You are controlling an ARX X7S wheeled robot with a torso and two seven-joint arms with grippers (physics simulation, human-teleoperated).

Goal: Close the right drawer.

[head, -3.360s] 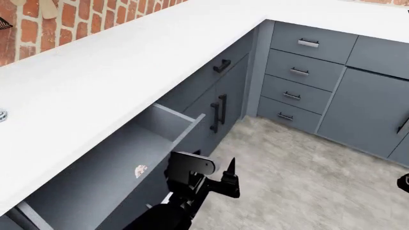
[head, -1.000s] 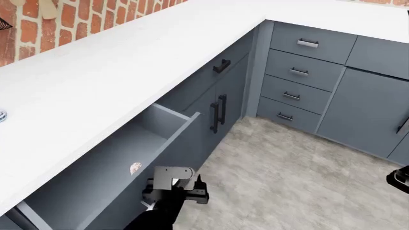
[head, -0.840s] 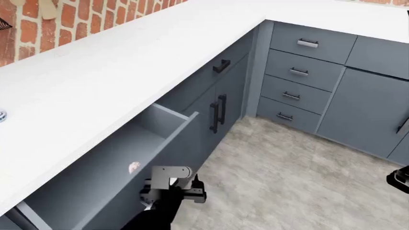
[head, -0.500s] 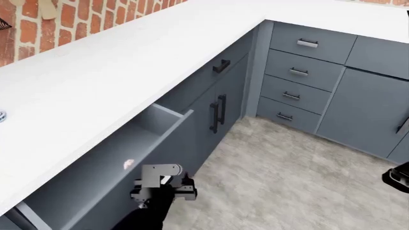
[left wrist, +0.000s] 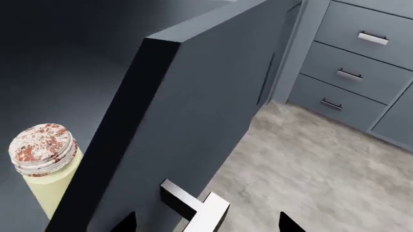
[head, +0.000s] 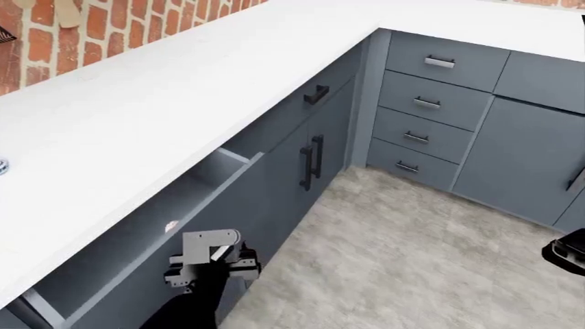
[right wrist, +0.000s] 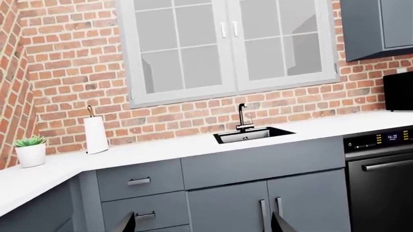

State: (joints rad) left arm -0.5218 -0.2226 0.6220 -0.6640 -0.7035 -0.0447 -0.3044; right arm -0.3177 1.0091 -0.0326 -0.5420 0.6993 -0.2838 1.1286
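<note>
- Where the white countertop (head: 164,103) overhangs the run of cabinets at the head view's left, the right drawer (head: 219,205) stands partly pulled out, its flat slate front standing out from the cabinet line and its grey inside showing.
- Handle (left wrist: 193,208): brushed-silver bar on the drawer front, just ahead of the left gripper in the left wrist view.
- Contents: one jar (left wrist: 44,164), cream body with a speckled red lid, upright inside the drawer close behind the front.
- Left gripper (head: 208,264): pressed against the drawer front by the handle; fingertips spread to either side of the bar, apparently grasping nothing.
- Right gripper (head: 566,255): only its edge shows at the head view's right, well apart from the drawer; fingertips spread, nothing between them in the right wrist view.
- Step in hand, as judged: pushing the front home.
- Handling advice: push square to the front, along the drawer's travel, near the handle's middle so the box does not rack; ease off as the front meets the neighbouring cabinet faces (head: 306,144), keeping the jar from toppling.
</note>
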